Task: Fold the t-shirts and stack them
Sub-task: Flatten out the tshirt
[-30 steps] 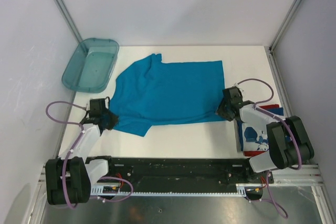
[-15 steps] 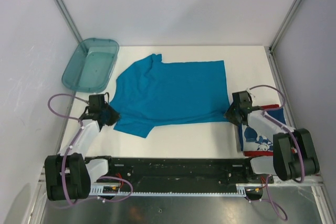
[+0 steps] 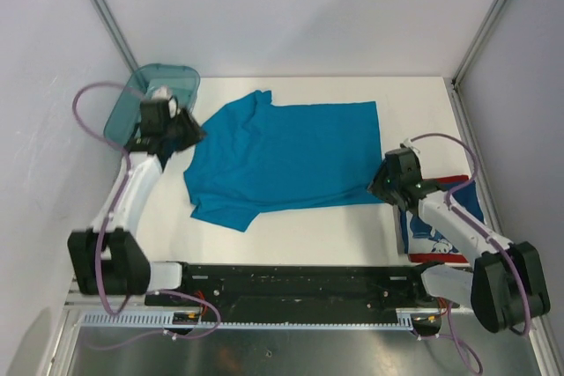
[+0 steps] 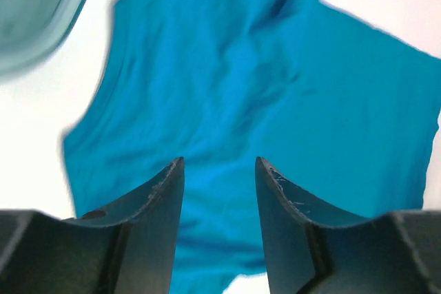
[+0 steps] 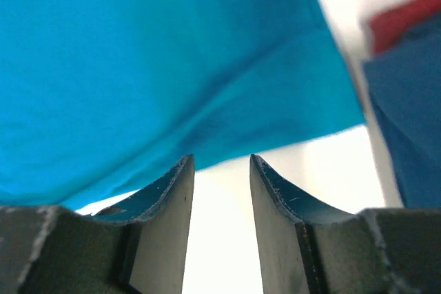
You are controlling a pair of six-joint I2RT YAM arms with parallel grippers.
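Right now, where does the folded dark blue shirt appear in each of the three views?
Top external: the folded dark blue shirt lies at the right, partly under the right arm.
Left wrist: it is not in this picture.
Right wrist: the shirt is at the right edge, with red trim above it.
Shared landmark: the teal-blue t-shirt shows in all three views.
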